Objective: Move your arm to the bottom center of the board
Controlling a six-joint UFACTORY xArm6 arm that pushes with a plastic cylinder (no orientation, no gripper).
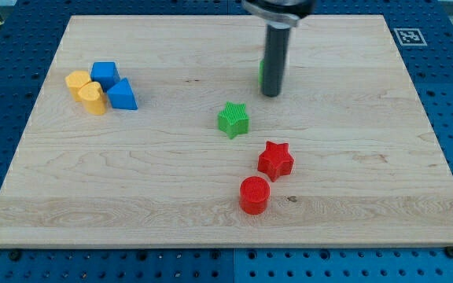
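My tip (271, 94) rests on the wooden board (171, 181) in its upper middle, at the end of the dark rod (274, 59). A green block (262, 71) is mostly hidden behind the rod, touching or nearly touching it on its left. A green star (233, 119) lies just below and left of the tip. A red star (275, 159) and a red cylinder (254, 195) lie further down, toward the view's bottom.
At the upper left sits a tight cluster: a blue cube (104, 74), a blue triangular block (121, 95), a yellow hexagonal block (77, 81) and a yellow rounded block (93, 98). A fiducial marker (409, 36) is at the board's top right corner.
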